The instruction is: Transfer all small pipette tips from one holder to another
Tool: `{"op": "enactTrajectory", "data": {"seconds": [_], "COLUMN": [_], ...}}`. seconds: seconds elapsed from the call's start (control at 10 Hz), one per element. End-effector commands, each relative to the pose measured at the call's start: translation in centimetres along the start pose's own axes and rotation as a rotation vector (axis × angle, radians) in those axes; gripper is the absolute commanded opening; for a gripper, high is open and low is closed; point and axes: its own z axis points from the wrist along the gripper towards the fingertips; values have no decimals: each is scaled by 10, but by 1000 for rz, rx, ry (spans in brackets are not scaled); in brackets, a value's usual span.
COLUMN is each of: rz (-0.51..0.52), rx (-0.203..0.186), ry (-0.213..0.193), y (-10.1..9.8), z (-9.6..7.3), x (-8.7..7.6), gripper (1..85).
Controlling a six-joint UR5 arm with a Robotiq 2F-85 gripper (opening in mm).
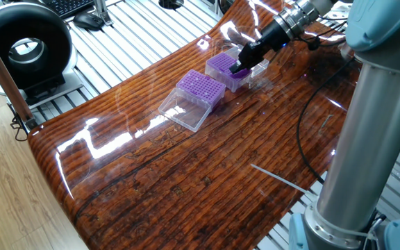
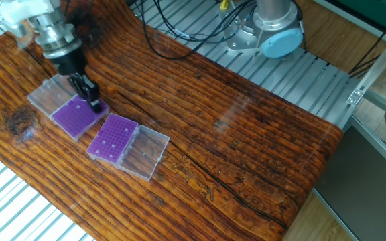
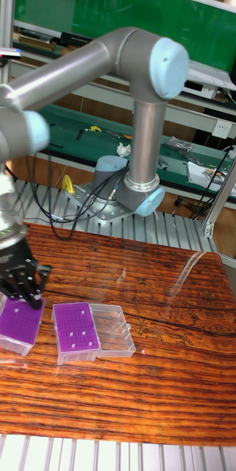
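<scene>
Wooden table [image 2: 246,154], glossy and strongly grained, spread beneath the gripper and running far out to every side of it. UR5 arm [image 3: 95,66], grey with pale blue joint caps, rising from a base [image 2: 270,33] well away from the gripper at the table's far edge, then arching across and down to it. Black cables [image 2: 179,33] trailing over the ribbed metal surface near that base.

Two purple boxes side by side, each with a clear hinged lid lying open on the table. One purple box [image 2: 78,115] directly under the gripper, its clear lid [image 2: 47,96] flat just beside the tool. Second purple box [image 2: 112,138] just beside the first, on the side away from the gripper's wrist, with its own clear lid [image 2: 146,152] stretched further away again.

Gripper [image 2: 94,104], black, pointing down, its tips at the edge of the near box's top face, at or just above the surface. Fingers drawn close together; impossible to tell whether anything is pinched between them.

Small pipette tips [image 2: 111,142] visible as a few pale dots in the grid of the second box, a short way off from the gripper. Holes of the box under the gripper showing a pale tip dot or two as well.
</scene>
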Motion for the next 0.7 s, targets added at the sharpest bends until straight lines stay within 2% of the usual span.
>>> {"op": "enactTrajectory", "data": {"seconds": [0.0, 0.1, 0.2, 0.3, 0.4, 0.6], "rz": [-18, -28, -28, -46, -63, -62], "rx": [102, 168, 212, 227, 263, 270], "ry": [28, 52, 64, 84, 82, 70], "y": [-43, -54, -55, -57, -64, -62], "z": [-51, -57, -60, -62, -67, -69], "x": [20, 30, 34, 40, 43, 43], "gripper": [177, 160, 183, 263, 297, 297]}}
